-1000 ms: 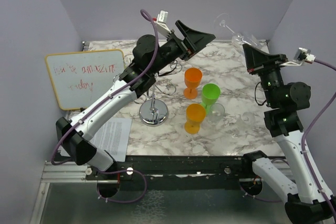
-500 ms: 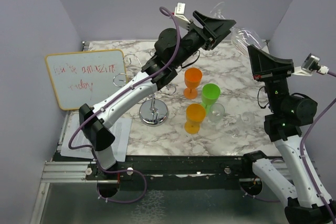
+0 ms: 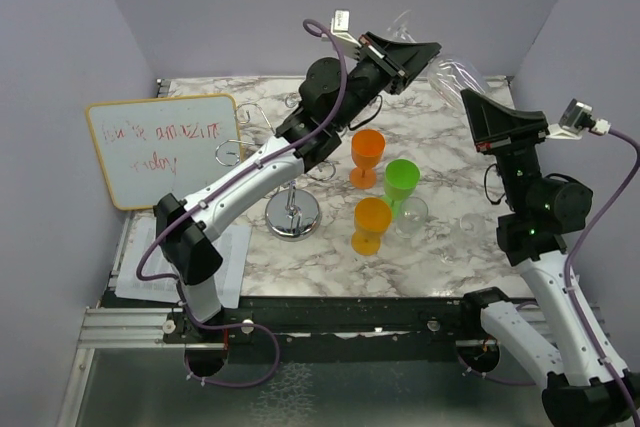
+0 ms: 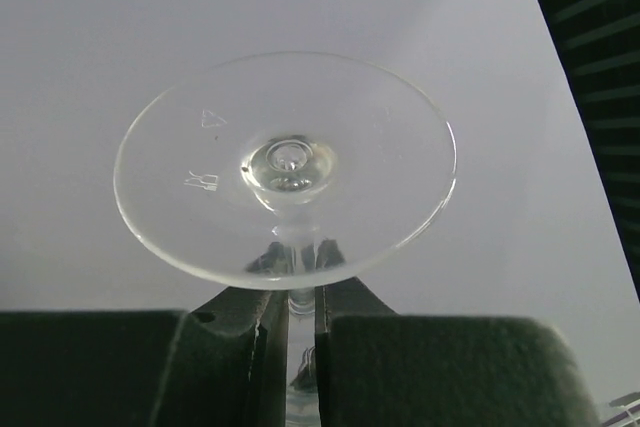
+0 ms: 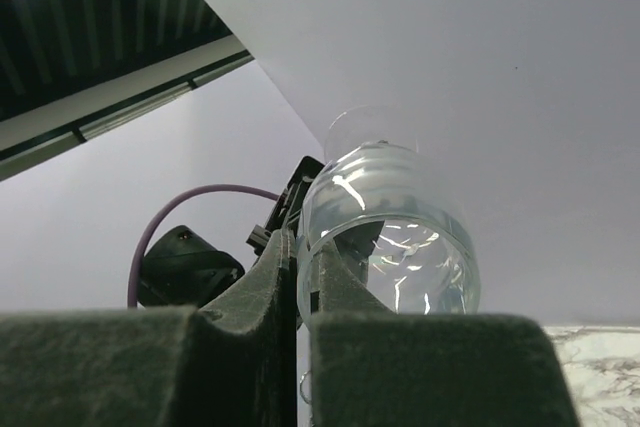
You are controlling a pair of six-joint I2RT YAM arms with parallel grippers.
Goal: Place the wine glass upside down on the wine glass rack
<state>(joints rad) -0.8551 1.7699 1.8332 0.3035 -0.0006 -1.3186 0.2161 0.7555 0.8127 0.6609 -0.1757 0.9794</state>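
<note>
The clear wine glass [image 3: 455, 71] hangs in mid-air near the back wall, lying roughly sideways between my two arms. My left gripper [image 3: 424, 50] is shut on its thin stem just below the round foot [image 4: 285, 162], which fills the left wrist view; the fingers [image 4: 345, 302] pinch the stem. My right gripper [image 3: 470, 97] comes from the right and pinches the bowl's wall at the rim [image 5: 400, 237] between its narrow jaws. The wine glass rack [image 3: 292, 215] stands on the marble table under the left arm, which partly hides its curled wire arms.
Two orange plastic goblets [image 3: 367, 155] [image 3: 371, 223] and a green one [image 3: 401, 181] stand mid-table right of the rack, with a clear glass [image 3: 413, 210] beside them. A whiteboard [image 3: 163, 147] leans at the left and a paper sheet [image 3: 215, 262] lies near the front left.
My left arm swung right and up to the glass and its jaws closed on the stem. The right gripper kept hold of the bowl and shifted slightly left.
</note>
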